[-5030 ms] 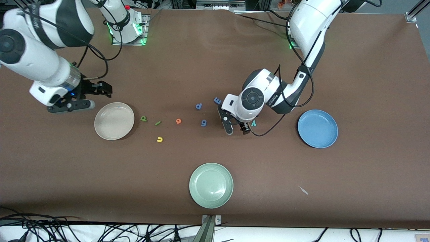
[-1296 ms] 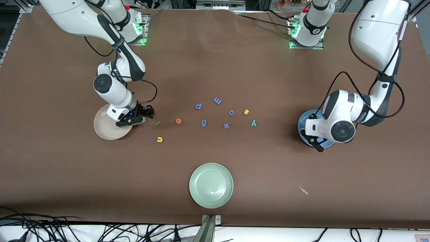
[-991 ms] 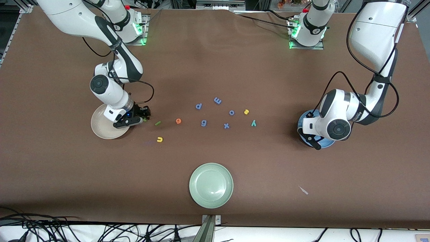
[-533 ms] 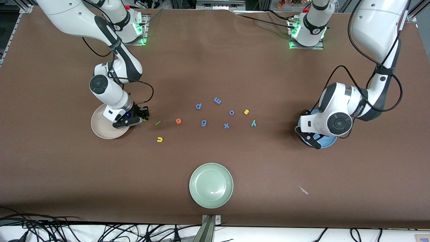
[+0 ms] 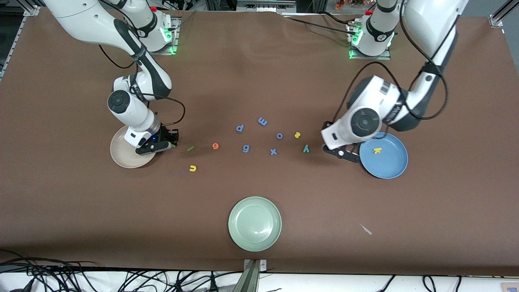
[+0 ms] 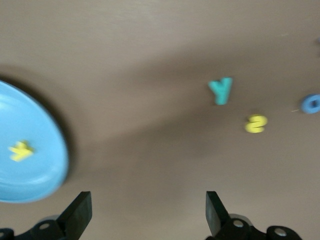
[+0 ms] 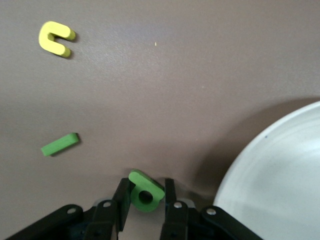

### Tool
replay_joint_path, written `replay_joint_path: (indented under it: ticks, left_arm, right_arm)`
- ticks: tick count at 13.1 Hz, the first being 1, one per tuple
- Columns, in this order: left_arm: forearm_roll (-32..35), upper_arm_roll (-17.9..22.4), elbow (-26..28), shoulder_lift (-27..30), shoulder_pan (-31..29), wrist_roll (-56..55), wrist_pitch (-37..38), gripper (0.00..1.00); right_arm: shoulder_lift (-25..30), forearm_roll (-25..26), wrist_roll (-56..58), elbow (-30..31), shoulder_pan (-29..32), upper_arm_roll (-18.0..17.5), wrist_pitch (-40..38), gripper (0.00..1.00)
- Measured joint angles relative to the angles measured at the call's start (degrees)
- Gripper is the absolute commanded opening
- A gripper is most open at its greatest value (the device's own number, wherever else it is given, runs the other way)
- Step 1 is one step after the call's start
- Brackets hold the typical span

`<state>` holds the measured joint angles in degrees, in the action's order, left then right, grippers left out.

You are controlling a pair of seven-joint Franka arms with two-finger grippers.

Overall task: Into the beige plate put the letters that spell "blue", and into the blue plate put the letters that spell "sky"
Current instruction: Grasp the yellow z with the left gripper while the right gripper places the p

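Green b sits right between the right gripper's fingers, which are pinched in on it from both sides, low at the table just beside the beige plate's rim. A bit out from that gripper lies the thin green l, flat on the brown table, then the yellow u farther off, and the orange e past the l toward the middle of the table.

Over at the other end, the left gripper hangs above bare table with its fingers spread wide and nothing between them. Just off to one side of it is the blue plate, and the yellow k is already lying in that plate. To the gripper's other side, a little further out, the teal y and the yellow s lie on the table close together, not touching. Past those comes the blue o, and the front view shows more blue letters, x, g, m and p, scattered mid-table.

Nearest the front camera is a pale green plate, well apart from both grippers.
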<state>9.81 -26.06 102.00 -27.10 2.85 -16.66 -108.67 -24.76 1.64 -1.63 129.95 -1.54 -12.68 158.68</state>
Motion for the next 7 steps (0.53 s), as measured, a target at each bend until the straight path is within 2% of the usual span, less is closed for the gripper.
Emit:
replay_joint_path:
  ticks: [2, 7]
  left_arm:
    - [0.00, -0.73, 0.19, -0.82, 3.37, -5.97, -2.87, 0.99]
    - [0.38, -0.62, 0.31, -7.64, 9.28, -8.01, -11.51, 0.78]
  right_arm:
    - [0.13, 0.07, 0.08, -0.02, -0.03, -0.01, -0.69, 0.24]
    - [5.72, 0.55, 4.34, -0.55, 0.86, 0.05, -6.31, 0.24]
